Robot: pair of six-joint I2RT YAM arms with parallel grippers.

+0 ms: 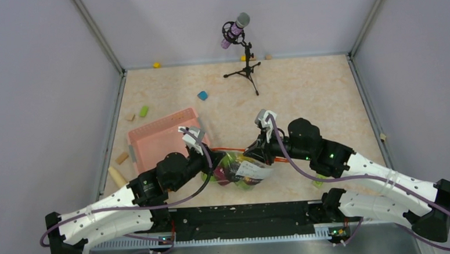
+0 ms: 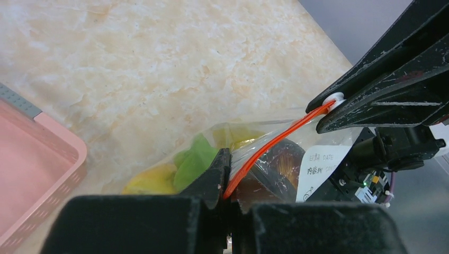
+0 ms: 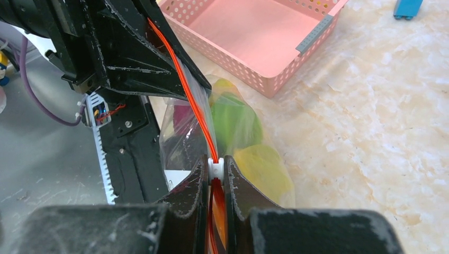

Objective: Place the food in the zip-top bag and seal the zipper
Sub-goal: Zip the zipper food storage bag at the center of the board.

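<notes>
Clear zip-top bag holding green and yellow toy food stretches between both arms near the marbled table's front edge, just beside a pink basket; left gripper pinches one end of the orange-red zipper; right gripper is clenched on its white slider.

Bagged food partly hidden; label text probably cut off

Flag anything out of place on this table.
Loose blocks lie scattered: a blue block and a green block beyond the pink basket, tan blocks by the left wall. A greenish piece, maybe food, sits outside the zip-top bag, under the right arm.
</notes>
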